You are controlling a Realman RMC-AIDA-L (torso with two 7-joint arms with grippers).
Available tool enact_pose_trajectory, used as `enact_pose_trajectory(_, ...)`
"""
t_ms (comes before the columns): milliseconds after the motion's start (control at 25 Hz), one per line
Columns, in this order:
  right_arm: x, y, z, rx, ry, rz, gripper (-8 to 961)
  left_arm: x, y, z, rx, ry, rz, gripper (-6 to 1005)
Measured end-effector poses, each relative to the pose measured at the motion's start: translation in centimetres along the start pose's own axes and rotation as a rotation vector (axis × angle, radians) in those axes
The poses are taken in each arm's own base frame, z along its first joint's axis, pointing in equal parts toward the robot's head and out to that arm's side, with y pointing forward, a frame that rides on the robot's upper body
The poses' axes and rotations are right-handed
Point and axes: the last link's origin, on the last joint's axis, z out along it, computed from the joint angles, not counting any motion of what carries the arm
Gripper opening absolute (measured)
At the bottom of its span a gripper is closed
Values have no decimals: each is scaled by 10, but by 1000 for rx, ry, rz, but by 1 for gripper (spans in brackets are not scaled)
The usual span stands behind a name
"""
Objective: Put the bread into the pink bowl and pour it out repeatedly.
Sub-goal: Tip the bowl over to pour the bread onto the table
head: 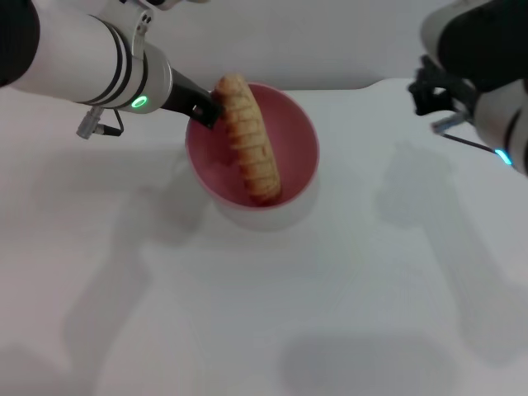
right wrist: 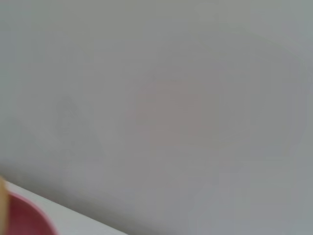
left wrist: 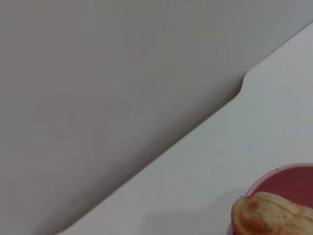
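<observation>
The pink bowl is at the middle far part of the white table and seems tipped toward me, with its paler outside showing below. The bread lies inside it, one end sticking over the far rim and the other down at the near wall. My left gripper is shut on the bowl's left rim, beside the bread's upper end. The left wrist view shows the bread's end and the bowl's rim. My right gripper is moving at the far right, away from the bowl.
The white table spreads all around the bowl. Its far edge with a rounded notch runs just behind the bowl. A corner of the bowl shows in the right wrist view.
</observation>
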Motion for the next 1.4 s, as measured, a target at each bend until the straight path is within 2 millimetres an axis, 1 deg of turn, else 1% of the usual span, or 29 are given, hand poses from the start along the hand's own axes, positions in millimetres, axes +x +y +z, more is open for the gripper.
enact_pose_trajectory(120,9,-10,0,25,41,18,172,1,5,-2,2,37,19,42)
enact_pose_trajectory(160,16,-16,1,25,72,35,152,3,12,-5,5,96,49,42)
enact_pose_trajectory(200,16,-16,1,25,72,35,131,3,12,-5,5,96,49,42)
enact_pose_trajectory(320,25,-17,2,6,111,50,70,7,16,-9,24,172,98,42)
enact_pose_trajectory(360,27,-17,2,2,120,49,49,8,14,-9,59,199,161,42)
enact_pose_trajectory(400,28,-17,2,0,129,45,41,8,14,-9,59,199,161,42)
enact_pose_trajectory(520,32,-15,3,-4,145,32,16,6,13,-8,124,209,278,42)
enact_pose_trajectory(600,36,-13,4,-9,160,28,-1,4,17,-6,185,229,381,42)
enact_pose_trajectory(800,38,-13,5,-13,171,31,-1,3,22,-7,211,279,419,42)
enact_pose_trajectory(920,40,-13,6,-11,178,32,-1,1,29,-13,251,382,461,42)
enact_pose_trajectory(1120,43,-13,8,-9,187,33,-1,0,34,-20,293,475,500,42)
enact_pose_trajectory(1240,43,-13,9,-10,189,34,-2,1,34,-22,296,505,491,42)
enact_pose_trajectory(1400,43,-12,10,-12,189,31,-2,0,34,-19,292,491,490,42)
